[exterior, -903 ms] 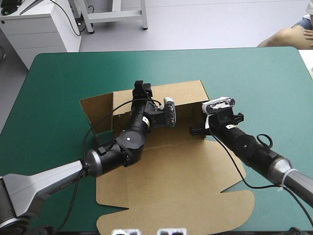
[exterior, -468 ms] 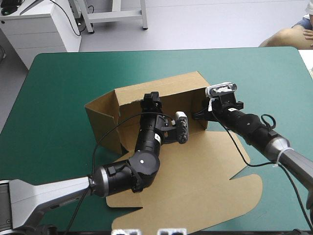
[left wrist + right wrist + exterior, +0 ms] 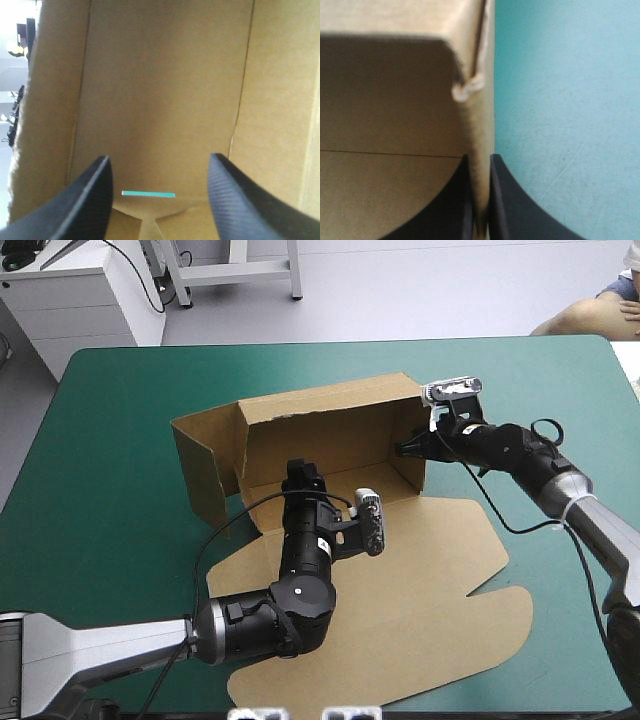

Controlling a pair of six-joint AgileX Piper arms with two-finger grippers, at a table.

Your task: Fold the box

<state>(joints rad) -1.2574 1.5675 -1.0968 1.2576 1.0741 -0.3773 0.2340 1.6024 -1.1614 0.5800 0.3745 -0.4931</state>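
**High view: box half-raised mid-counter, right end effector clamped on its end wall**

The box (image 3: 320, 435), a cut sheet of brown board, sits about the middle of the counter (image 3: 120, 390) with the teal-green cover. Its long back wall stands upright on the far side. The left-hand side panel (image 3: 205, 470) is raised too and splays outward. The right-hand end wall is up. The broad lid panel (image 3: 420, 580) lies flat on the cover, reaching toward the near edge.

Left end effector (image 3: 302, 470), two broad black fin-shaped fingers: inside the tray, pointing at the back wall. In the left wrist view the left end effector (image 3: 159, 157) has its fingers well apart, with nothing between them. Brown board (image 3: 160, 75) fills the field ahead. A thin teal-green slot (image 3: 148, 193) shows at the fold line between the fingers. Contact with the board: cannot tell.

Right end effector (image 3: 408, 448): at the right-hand end wall, coming in from outside the box. In the right wrist view the right end effector (image 3: 480, 157) has its fingers all but together, with the wall's edge pinched between them. One finger is on the inner side of the box (image 3: 395, 100), the other on the outer side over the bare cover (image 3: 570, 100). The corner ahead of the grip is slightly frayed.
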